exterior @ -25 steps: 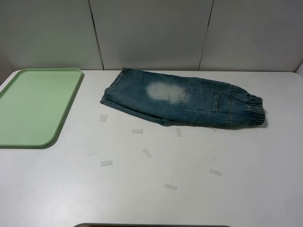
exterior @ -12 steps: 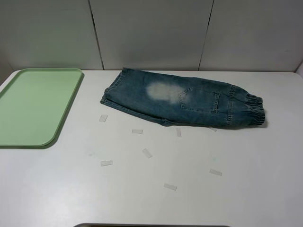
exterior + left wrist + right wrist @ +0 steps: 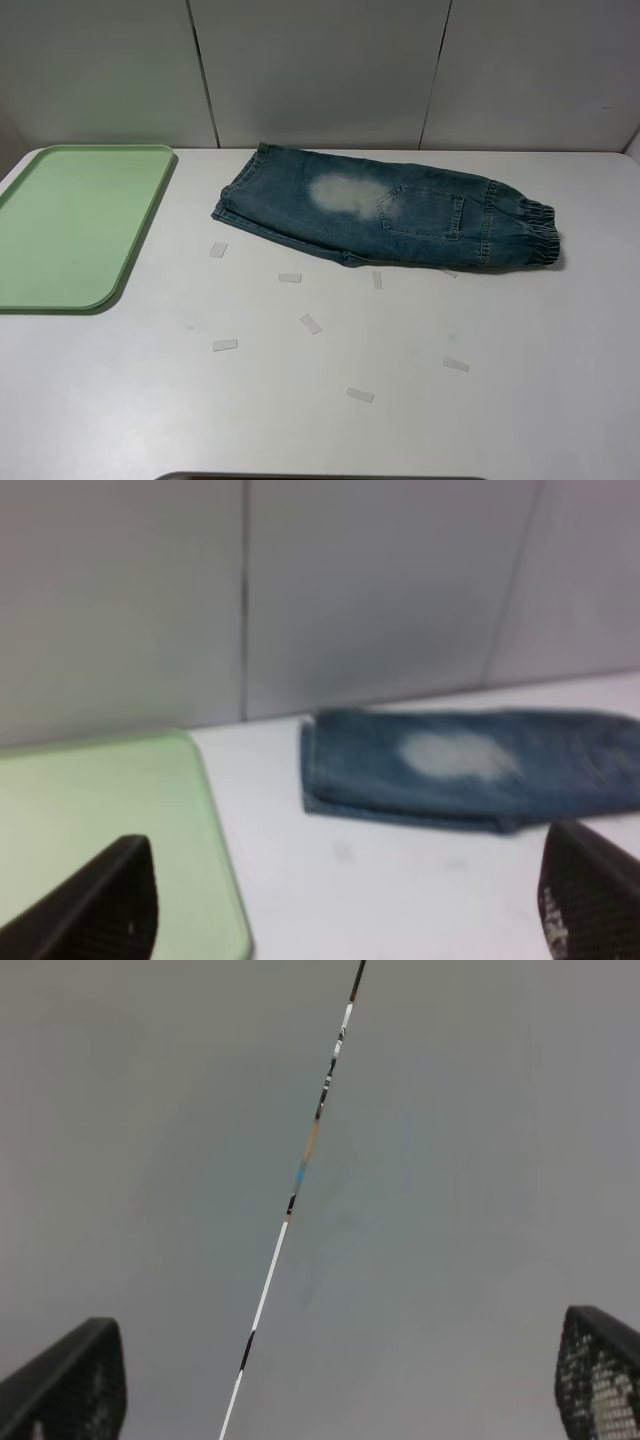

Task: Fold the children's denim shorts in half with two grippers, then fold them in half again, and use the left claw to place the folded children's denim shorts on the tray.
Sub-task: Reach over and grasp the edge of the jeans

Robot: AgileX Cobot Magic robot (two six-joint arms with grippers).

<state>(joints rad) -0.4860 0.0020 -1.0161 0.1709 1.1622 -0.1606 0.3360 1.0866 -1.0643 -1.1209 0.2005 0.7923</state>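
**Exterior high view.** The shorts (image 3: 390,215) are shown lying flat on the table (image 3: 520,400), at about 1 o'clock from its centre. The cuffs are turned toward 9 o'clock and the gathered waistband toward 3 o'clock. Only one faded oval and one pocket are seen, so the first fold is judged already made. The tray (image 3: 75,225) is set at 9 o'clock, well apart from the shorts. Tape strips (image 3: 311,323) are scattered at 6 o'clock of the shorts. Nothing has been moved over the last second and neither arm is in view, so the second fold is judged not begun.

**Left wrist view.** The left gripper (image 3: 345,890), missing from the view above, is shown with its fingers spread wide and nothing between them. It is faced toward the cuff end of the shorts and the near tray corner.

**Right wrist view.** The right gripper (image 3: 340,1370) is likewise spread wide and empty. Only the wall (image 3: 480,1160) and its seam (image 3: 300,1180) are seen, so it is judged to be turned away from the shorts.
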